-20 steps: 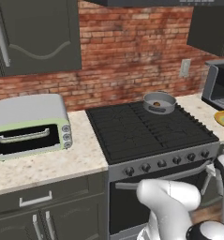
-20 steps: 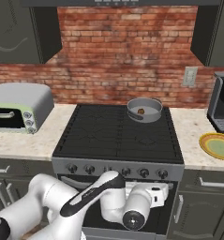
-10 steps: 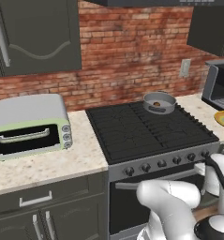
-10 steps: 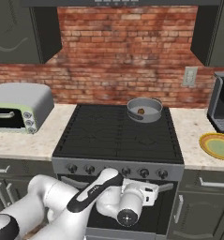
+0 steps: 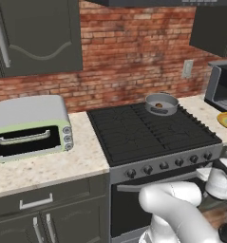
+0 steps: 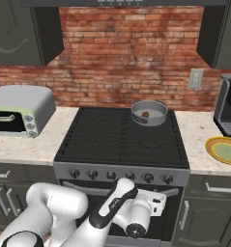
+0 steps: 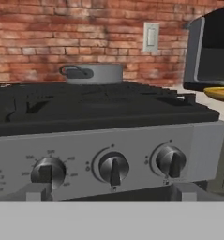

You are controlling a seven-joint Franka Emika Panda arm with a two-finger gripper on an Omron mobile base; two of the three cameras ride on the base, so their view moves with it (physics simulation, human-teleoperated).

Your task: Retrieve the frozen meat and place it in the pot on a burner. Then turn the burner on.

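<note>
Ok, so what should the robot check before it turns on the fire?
1. Meat in the pot: ok, a small brown lump lies inside.
2. Pot on a burner: ok, it sits on the back right one.
3. Gripper ready: ok, the jaws stand wide apart, low in front of the stove's knobs.
4. A knob lined up: ok, one sits midway between the jaws in the hand view.
5. Is it the right knob for the pot's burner: cannot tell, the markings are too small to read.
6. Flame under the pot: not ok, none shows yet.
</note>
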